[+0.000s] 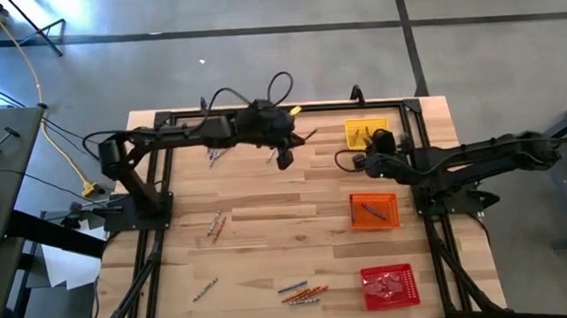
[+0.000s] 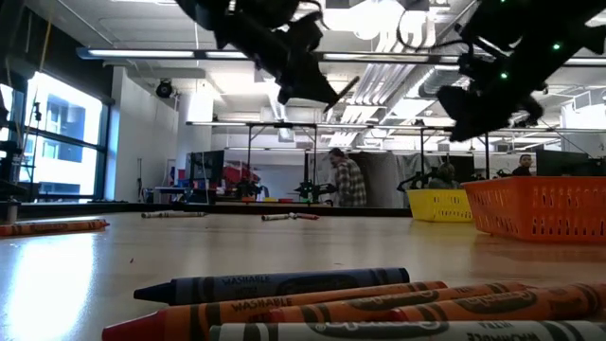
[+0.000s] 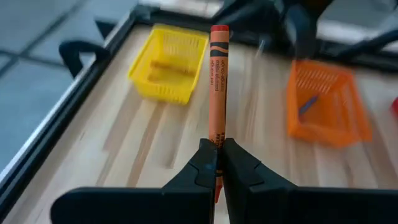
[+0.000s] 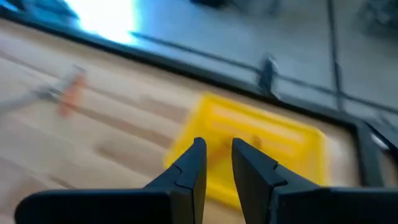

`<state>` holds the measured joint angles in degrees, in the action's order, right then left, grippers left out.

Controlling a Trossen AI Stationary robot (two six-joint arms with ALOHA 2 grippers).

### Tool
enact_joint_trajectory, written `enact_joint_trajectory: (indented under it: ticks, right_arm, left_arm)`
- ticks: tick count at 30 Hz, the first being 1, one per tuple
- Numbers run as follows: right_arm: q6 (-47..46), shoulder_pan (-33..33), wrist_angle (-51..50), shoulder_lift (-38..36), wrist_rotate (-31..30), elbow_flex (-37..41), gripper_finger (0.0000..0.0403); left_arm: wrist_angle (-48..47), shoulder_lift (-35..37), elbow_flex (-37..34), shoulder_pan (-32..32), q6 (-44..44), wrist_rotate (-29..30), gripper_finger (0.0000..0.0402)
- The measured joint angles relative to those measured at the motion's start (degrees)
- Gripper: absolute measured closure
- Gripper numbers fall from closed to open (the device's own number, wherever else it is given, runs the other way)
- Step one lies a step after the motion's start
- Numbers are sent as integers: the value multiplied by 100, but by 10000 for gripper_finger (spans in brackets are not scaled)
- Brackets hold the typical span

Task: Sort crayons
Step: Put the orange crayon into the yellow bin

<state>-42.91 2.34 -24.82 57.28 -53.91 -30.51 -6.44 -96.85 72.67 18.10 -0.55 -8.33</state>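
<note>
My left gripper (image 1: 297,141) hangs over the table's far middle, shut on an orange crayon (image 3: 217,81) that sticks out past its fingertips toward the yellow tray (image 3: 168,62). My right gripper (image 4: 217,152) hovers beside the yellow tray (image 1: 364,131), its fingers a little apart with nothing between them. The orange tray (image 1: 375,211) holds a crayon. The red tray (image 1: 388,286) stands near the front right. Loose crayons lie flat on the wood at the far left (image 1: 214,155), the middle left (image 1: 217,224) and the front (image 1: 302,294). My left gripper pinches the orange crayon between its two fingers close to its pointed tip; a short stub shows behind the fingertips. The fingers slant down toward the table's right side, at an angle to the crayon. The crayon is lifted clear of the table.
Black frame rails (image 1: 163,122) run along the table's far and side edges. Cables (image 1: 250,92) loop over the far rail. A single crayon (image 1: 205,289) lies at the front left. In the low view, people show in the room behind the table (image 2: 346,180).
</note>
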Motion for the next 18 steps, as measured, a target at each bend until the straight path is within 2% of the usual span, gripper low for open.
enact_joint_trajectory:
  ticks: [5, 9, 14, 18]
  right_arm:
    - [1985, -51, 2678, 9, 244, 188, 333]
    - [3251, -89, 4558, 10, 891, 377, 333]
    - [3371, -45, 5531, 23, 1828, 456, 333]
    - [3267, -81, 6163, 282, 2171, 456, 333]
  left_arm:
    - [2195, 435, -1216, -151, 505, 29, 401]
    - [3424, 576, -1828, -284, 591, 54, 401]
    - [3759, 573, -2009, -481, 509, 325, 401]
    - [3912, 572, -2014, -687, 256, 638, 401]
